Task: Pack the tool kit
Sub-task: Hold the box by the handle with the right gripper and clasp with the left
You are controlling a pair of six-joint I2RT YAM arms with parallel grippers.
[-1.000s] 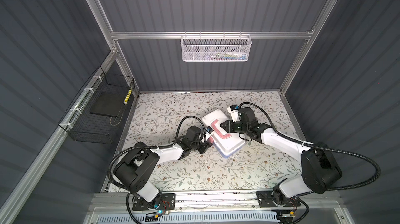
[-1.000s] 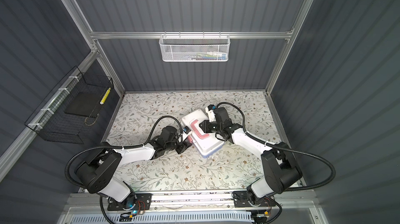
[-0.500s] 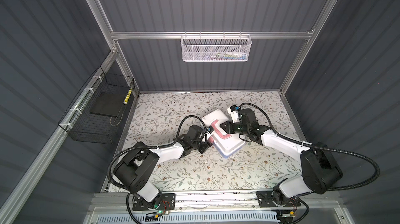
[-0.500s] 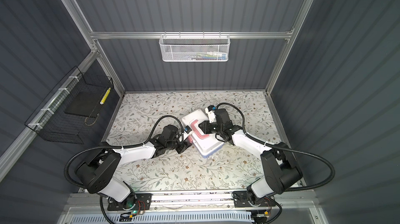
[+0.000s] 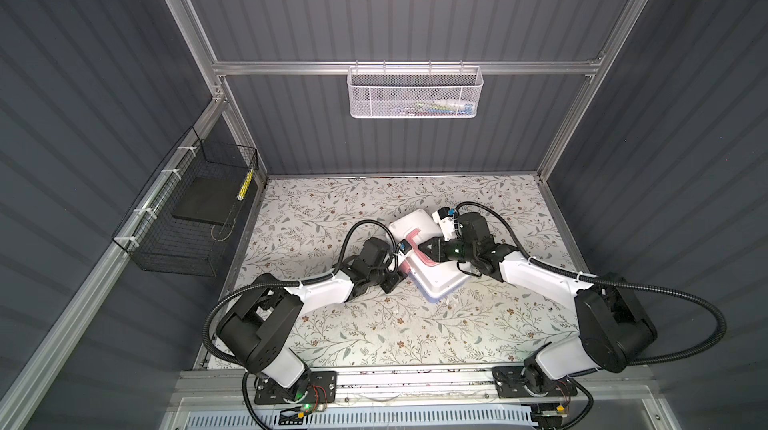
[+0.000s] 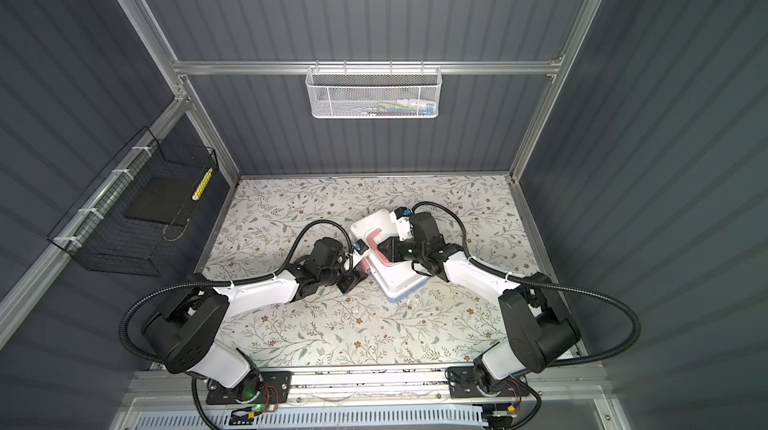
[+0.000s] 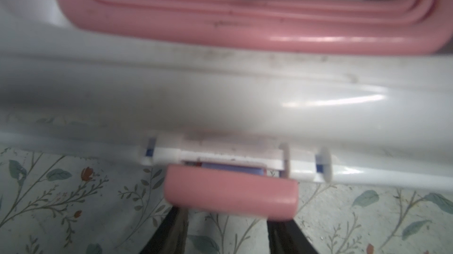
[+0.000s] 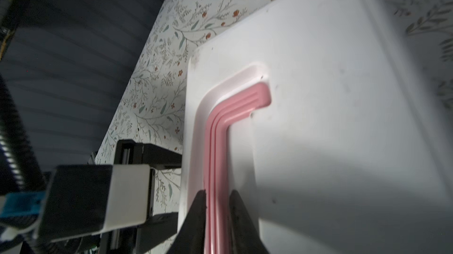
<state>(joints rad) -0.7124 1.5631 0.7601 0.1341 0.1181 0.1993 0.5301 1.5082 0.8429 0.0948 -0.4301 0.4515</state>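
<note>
The tool kit [image 5: 442, 282] lies closed on the floral table in both top views, a white lid over a light blue base [image 6: 395, 297]. My right gripper [image 5: 422, 247] reaches over the lid. In the right wrist view its two dark fingers [image 8: 199, 206] stand either side of the pink handle [image 8: 218, 142], part open. My left gripper [image 5: 401, 272] is at the kit's left edge. In the left wrist view the pink latch [image 7: 230, 191] lies across the tips of my left gripper [image 7: 224, 212] and hides them. Its fingers stand apart. No tools show.
A white mesh basket [image 5: 415, 93] hangs on the back wall with small items inside. A black wire basket [image 5: 187, 216] on the left wall holds a dark pad and a yellow stick [image 5: 246, 185]. Grey walls and aluminium posts box in the table [image 5: 374, 324].
My right gripper has edged slightly leftward over the lid and narrowed a little on the pink handle. The left arm and the kit have stayed put.
</note>
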